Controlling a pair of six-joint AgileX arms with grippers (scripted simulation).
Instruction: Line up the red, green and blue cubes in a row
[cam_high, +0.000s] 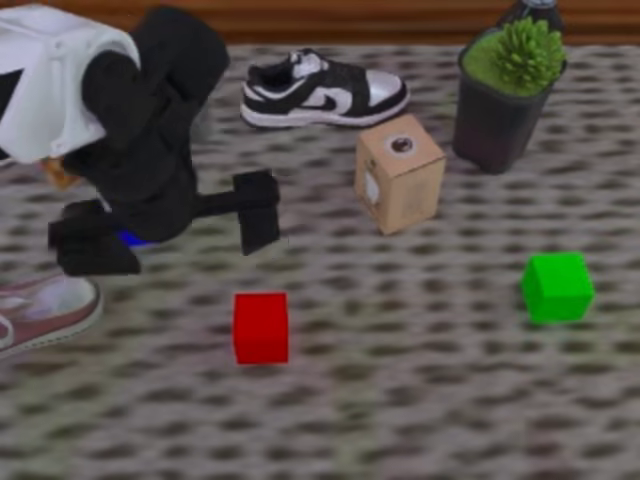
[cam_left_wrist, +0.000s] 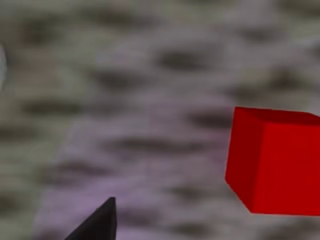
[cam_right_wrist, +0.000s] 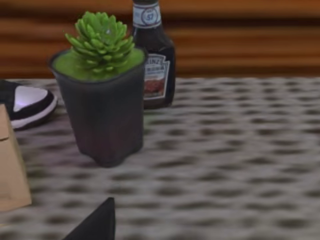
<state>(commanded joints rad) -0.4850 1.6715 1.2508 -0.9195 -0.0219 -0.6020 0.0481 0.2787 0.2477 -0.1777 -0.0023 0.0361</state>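
Observation:
The red cube (cam_high: 261, 327) sits on the mottled table left of centre. It fills one side of the left wrist view (cam_left_wrist: 275, 162). The green cube (cam_high: 558, 287) rests far to the right. Only a sliver of the blue cube (cam_high: 135, 239) shows under my left arm. My left gripper (cam_high: 258, 212) hangs just beyond the red cube, open and empty, with one fingertip (cam_left_wrist: 102, 225) in its wrist view. My right gripper (cam_right_wrist: 145, 232) is outside the top view. It is parked facing the back right of the table, with one dark fingertip (cam_right_wrist: 102, 222) showing and nothing held.
A tan wooden box with a round hole (cam_high: 400, 175) stands behind the centre. A black-and-white sneaker (cam_high: 325, 90) lies at the back. A potted succulent (cam_high: 510, 85) and a sauce bottle (cam_right_wrist: 155, 55) are at the back right. A pink shoe (cam_high: 40, 310) lies at the left edge.

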